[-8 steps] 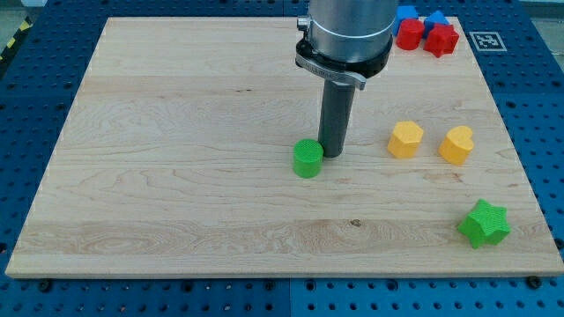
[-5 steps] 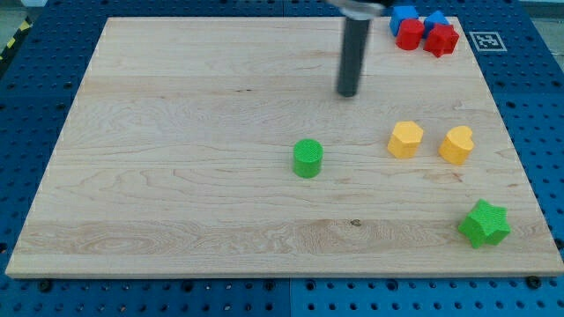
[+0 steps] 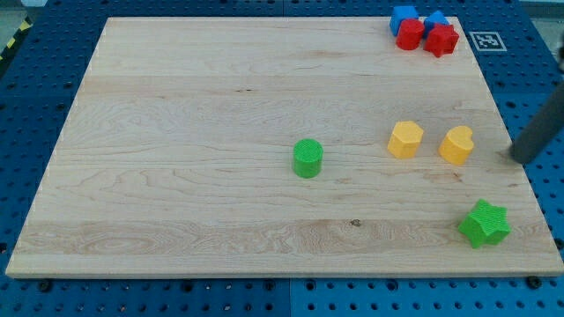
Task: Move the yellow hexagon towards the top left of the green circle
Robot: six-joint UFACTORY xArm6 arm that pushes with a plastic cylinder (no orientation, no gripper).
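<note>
My tip (image 3: 519, 159) sits at the view's right edge of the wooden board (image 3: 176, 132), just right of the other yellow block (image 3: 456, 144), touching nothing; bare rod, no jaws to open/close. Yellow hexagon (image 3: 405, 139) lies well right of the green circle (image 3: 307, 158), approx. level w/ it. Green star (image 3: 484, 223) at bottom right; red (image 3: 425, 36) & blue blocks (image 3: 404, 15) clustered top right.

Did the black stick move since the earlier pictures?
Yes. My tip has swung from just right of the green circle to the view's right edge, past the other yellow block beside the yellow hexagon.
</note>
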